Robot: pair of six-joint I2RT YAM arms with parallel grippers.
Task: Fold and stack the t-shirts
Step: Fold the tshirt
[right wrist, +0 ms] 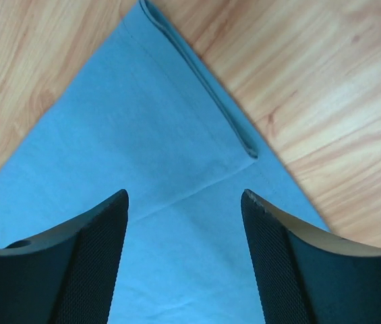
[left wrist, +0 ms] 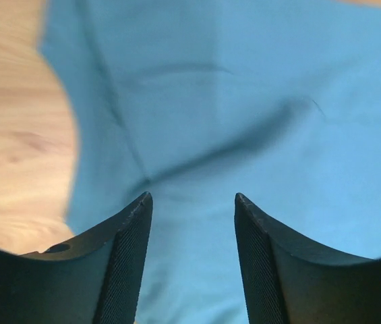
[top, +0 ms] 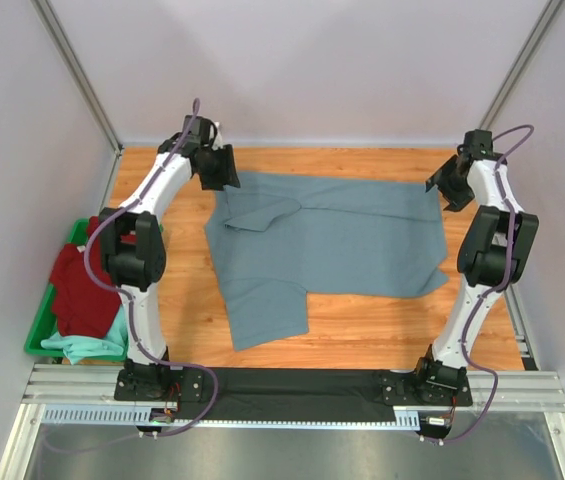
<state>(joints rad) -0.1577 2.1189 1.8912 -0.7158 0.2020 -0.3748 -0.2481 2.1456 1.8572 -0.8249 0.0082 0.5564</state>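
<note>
The slate grey-blue t-shirt (top: 322,245) lies spread on the wooden table, one sleeve (top: 267,320) pointing to the near edge, another part folded over at its far left. My left gripper (top: 224,175) is open and empty above the shirt's far left corner; blue cloth (left wrist: 244,121) fills its view. My right gripper (top: 442,185) is open and empty above the shirt's far right corner; its view shows a hemmed corner (right wrist: 177,135). The dark red t-shirt (top: 82,280) and the mint-green t-shirt (top: 87,345) lie crumpled in the bin at the left.
The green plastic bin (top: 37,335) stands at the table's left edge. Grey walls close the table (top: 382,335) on three sides. A black rail (top: 302,385) with the arm bases runs along the near edge.
</note>
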